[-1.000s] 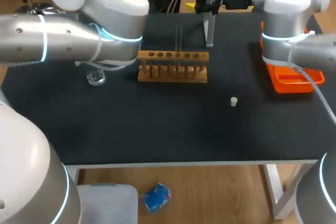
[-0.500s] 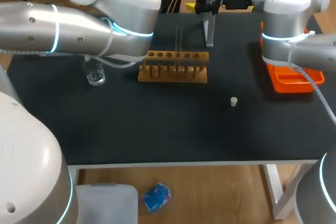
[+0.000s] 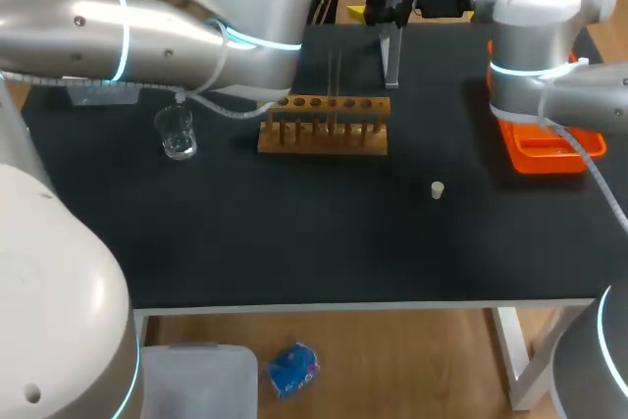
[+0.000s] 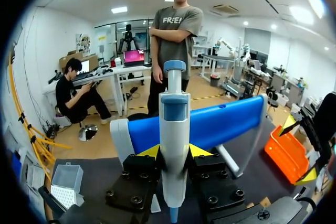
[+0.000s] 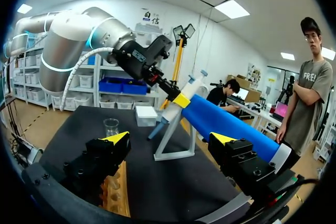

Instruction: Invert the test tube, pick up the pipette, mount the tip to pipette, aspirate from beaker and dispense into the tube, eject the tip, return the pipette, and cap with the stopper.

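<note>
- The pipette (image 4: 174, 114) is white, with a blue collar, a round blue button on top and a small blue nose at its lower end. It is held slanted at the blue bar of the stand (image 4: 220, 124).
- The left gripper (image 4: 174, 153) clamps the pipette's body, one yellow tip pressed to each side.
- Seen from overhead, the stand sits at the top middle of the frame. The pipette is hidden there behind the left arm (image 3: 147, 36).
- The left arm enters from the left edge and stretches across the upper left to the top middle. Its last joint hangs over the left end of the rack (image 3: 324, 134).
- The right arm (image 3: 535, 36) enters from the right edge and bends up into the upper right corner, its wrist pointing left along the top edge.
- The right gripper (image 5: 169, 138) is spread wide and holds nothing. The stand's bar runs just above one of its fingers.
- The tube (image 3: 335, 80) stands upright in the rack, centre frame.
- The beaker (image 3: 178, 132) is left of the rack, and the stopper (image 3: 438, 189) lies alone to its lower right.
- An orange tray (image 3: 540, 154) sits at the right edge.
</note>
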Controlling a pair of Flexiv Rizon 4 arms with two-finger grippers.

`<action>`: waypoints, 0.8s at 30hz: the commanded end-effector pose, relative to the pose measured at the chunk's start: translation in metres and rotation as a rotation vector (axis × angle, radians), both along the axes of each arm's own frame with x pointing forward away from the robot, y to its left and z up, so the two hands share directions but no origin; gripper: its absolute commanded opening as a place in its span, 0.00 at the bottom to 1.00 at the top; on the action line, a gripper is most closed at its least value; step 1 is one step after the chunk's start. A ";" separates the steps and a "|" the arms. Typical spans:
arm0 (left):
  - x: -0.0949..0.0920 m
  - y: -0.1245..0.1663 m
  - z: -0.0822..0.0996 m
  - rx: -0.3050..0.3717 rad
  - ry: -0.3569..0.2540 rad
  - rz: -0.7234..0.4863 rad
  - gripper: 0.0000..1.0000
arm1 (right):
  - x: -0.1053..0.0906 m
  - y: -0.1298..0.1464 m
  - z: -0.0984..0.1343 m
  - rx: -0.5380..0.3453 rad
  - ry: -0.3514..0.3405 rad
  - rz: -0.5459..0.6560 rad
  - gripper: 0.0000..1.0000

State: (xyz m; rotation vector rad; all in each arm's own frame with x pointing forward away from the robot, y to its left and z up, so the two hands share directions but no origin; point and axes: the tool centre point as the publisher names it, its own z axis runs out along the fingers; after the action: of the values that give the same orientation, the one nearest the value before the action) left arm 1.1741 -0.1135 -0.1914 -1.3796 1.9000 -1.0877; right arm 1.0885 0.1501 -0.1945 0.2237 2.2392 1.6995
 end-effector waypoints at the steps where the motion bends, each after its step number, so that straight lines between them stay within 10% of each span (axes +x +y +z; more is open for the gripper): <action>1: 0.008 -0.003 0.001 0.017 0.031 0.004 0.00 | 0.001 -0.001 0.000 -0.001 0.001 0.004 1.00; 24: 0.018 0.000 -0.013 0.018 0.093 0.017 0.00 | 0.001 -0.001 0.000 -0.001 0.001 0.004 1.00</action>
State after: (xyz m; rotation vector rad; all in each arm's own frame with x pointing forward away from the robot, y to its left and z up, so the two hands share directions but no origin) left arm 1.1881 -0.1125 -0.2058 -1.4479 1.9399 -1.0263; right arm 1.0885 0.1501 -0.1944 0.2238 2.2392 1.6995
